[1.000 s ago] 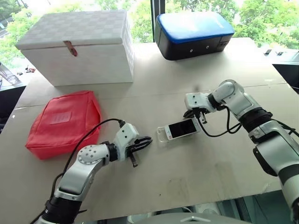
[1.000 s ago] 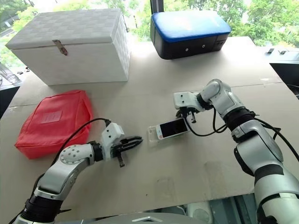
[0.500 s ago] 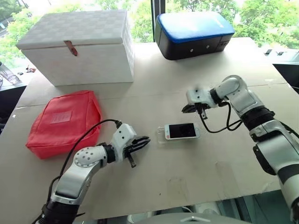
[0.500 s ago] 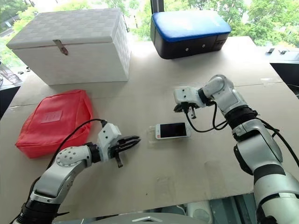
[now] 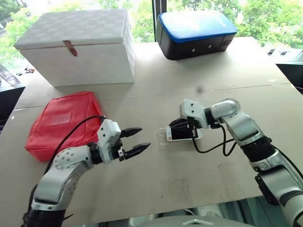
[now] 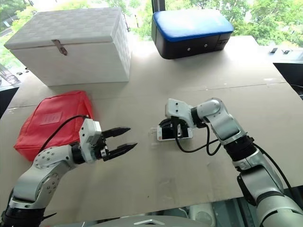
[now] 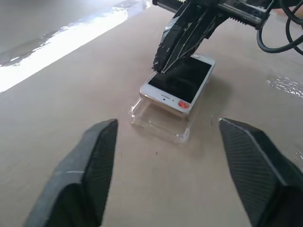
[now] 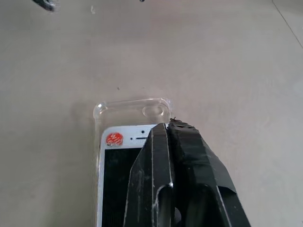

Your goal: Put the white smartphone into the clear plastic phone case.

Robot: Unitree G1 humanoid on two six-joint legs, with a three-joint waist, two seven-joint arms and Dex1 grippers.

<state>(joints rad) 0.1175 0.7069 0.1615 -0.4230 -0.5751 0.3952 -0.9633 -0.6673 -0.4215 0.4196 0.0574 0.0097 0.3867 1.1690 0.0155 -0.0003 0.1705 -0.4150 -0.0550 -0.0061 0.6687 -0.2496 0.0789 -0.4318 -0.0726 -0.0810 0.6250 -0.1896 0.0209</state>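
Left gripper (image 5: 135, 140) now spread (right gripper (image 6: 169, 124) pressing phone (image 7: 180, 81)).

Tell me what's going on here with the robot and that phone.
A two-armed robot is fitting a white phone into a clear case on the table. The phone lies on the case but sits off toward one end, so a strip of empty case sticks out. The right gripper, shut, has its fingertips down at the phone's edge. The left gripper hangs open a short way off, pointing at the phone.
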